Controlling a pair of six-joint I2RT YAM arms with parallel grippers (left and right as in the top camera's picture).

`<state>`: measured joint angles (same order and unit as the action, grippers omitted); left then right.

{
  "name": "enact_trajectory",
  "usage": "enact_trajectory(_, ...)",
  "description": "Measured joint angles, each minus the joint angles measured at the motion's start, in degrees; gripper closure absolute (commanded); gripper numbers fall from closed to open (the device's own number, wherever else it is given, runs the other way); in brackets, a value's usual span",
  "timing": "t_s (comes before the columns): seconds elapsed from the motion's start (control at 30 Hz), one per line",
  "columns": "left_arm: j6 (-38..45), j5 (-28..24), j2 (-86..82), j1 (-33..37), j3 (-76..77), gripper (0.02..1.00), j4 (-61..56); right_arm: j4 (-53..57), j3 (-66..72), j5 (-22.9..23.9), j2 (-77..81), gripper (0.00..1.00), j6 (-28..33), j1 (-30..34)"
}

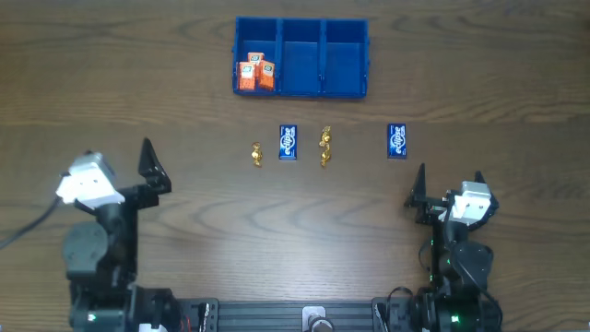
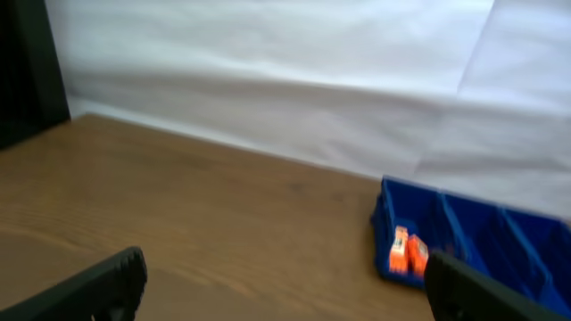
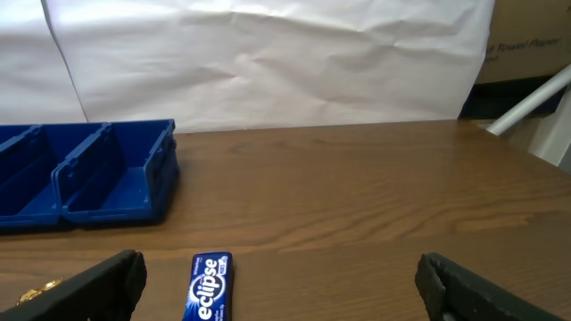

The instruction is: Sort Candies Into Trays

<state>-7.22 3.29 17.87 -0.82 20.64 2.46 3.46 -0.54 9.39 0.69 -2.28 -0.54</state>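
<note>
Currently the tray (image 1: 301,92) sits toward the far edge of the tabletop (image 1: 516,240), about centred, with three compartments side by side. Orange packs (image 1: 256,74) stand bunched in the left compartment, against its front wall. Bare blue floor shows in the middle and right ones.

Five candies lie in a row across the tabletop's middle, with a strip of wood between them and the tray's front wall. From the left: gold candy (image 1: 257,154), blue pack (image 1: 289,142) just beside it, two more gold candies one in front of the other, then second blue pack (image 1: 397,140) well apart toward the right edge.

Left gripper (image 2: 285,267) hangs on the left side, toward the near edge, fingers spread wide, nothing held. Right gripper (image 1: 450,177) sits on the right side toward the near edge, fingers also wide apart, nothing between them. The second blue pack lies just ahead of it on the far side.

Both grippers are well apart from the tray, with the candy row in between. Broad stretches of wood lie between the row's ends and the left and right edges. White sheet (image 3: 268,62) stands along the far edge behind the tray.
</note>
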Motion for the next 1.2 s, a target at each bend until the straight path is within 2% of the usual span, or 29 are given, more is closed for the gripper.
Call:
enact_trajectory(0.3,1.2,-9.0,-11.6,0.1,-18.7,0.018,-13.2,0.0,0.0,0.0,0.0,0.003,0.0,0.0)
enact_trajectory(0.47,5.4,-12.2,-13.7,0.0,-20.3,0.02,-9.1,0.0,0.0,0.0,0.0,0.003,0.0,0.0)
enact_trajectory(0.67,8.9,-12.6,-14.4,0.0,-19.6,0.02,-1.4,0.0,0.0,0.0,0.0,0.003,0.0,0.0)
enact_trajectory(1.2,9.0,-12.4,-14.6,0.0,-19.3,0.02,-1.0,0.0,0.0,0.0,0.0,0.003,0.0,0.0)
